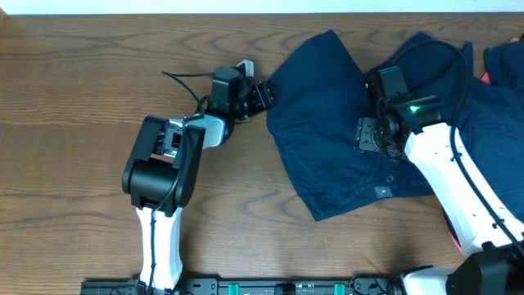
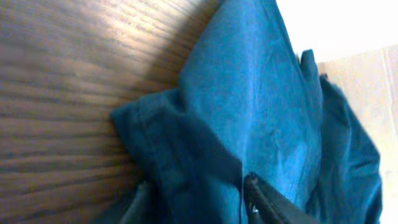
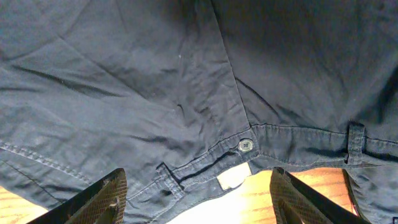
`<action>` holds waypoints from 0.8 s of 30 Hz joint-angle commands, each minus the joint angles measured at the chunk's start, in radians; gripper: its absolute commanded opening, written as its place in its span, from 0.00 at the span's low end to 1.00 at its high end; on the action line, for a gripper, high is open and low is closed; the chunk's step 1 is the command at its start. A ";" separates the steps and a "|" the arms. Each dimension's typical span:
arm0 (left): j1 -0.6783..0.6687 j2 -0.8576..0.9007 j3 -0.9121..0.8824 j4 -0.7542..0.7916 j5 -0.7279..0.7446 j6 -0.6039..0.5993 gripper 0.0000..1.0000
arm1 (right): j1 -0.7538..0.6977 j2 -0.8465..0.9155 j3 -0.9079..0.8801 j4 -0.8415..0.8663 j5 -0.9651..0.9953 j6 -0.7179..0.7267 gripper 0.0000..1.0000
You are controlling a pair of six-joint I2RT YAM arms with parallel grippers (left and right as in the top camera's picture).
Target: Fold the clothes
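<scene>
Clothes [image 1: 327, 123] lie on the right half of the worktop [image 1: 82, 98], waistband [image 3: 298, 140] toward the robot, long axis running near to far. At their left edge the left tool [image 1: 260, 93] straddles cloth; I cannot tell if it is clenched. The right tool [image 3: 199, 193], released, hovers by the button [image 3: 245, 145]. Pinch both edges evenly before lifting.

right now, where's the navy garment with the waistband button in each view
Overhead: navy garment lies right of centre, spread on the table.
Left wrist: navy garment fills the right half.
Right wrist: navy garment covers nearly the whole frame, button low.
Shared landmark: the wooden table.
</scene>
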 commanded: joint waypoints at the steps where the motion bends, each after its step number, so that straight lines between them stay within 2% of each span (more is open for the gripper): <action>1: 0.008 0.010 0.020 0.023 -0.013 -0.001 0.12 | -0.007 0.000 0.003 -0.001 0.001 0.018 0.72; 2: 0.015 0.008 0.023 0.023 -0.013 -0.001 0.06 | -0.007 0.000 0.003 -0.001 0.000 0.018 0.72; 7: 0.129 -0.034 0.031 0.020 -0.008 -0.002 0.06 | -0.007 0.000 0.003 -0.001 0.000 0.010 0.72; 16: 0.472 -0.211 0.032 -0.035 0.017 -0.002 0.07 | -0.007 0.000 0.003 0.027 0.000 -0.012 0.72; 17: 0.503 -0.229 0.032 -0.036 0.018 -0.002 0.29 | -0.007 0.000 0.003 0.032 0.000 -0.012 0.71; 19: 0.549 -0.253 0.032 -0.037 0.060 -0.002 0.98 | -0.007 0.000 0.003 0.037 0.000 -0.012 0.71; 21: 0.587 -0.274 0.032 -0.071 0.178 -0.002 0.98 | -0.007 0.000 0.003 0.035 0.000 -0.012 0.71; 24: 0.620 -0.302 0.032 -0.294 0.399 -0.001 0.98 | -0.008 0.000 0.003 0.034 0.001 -0.012 0.71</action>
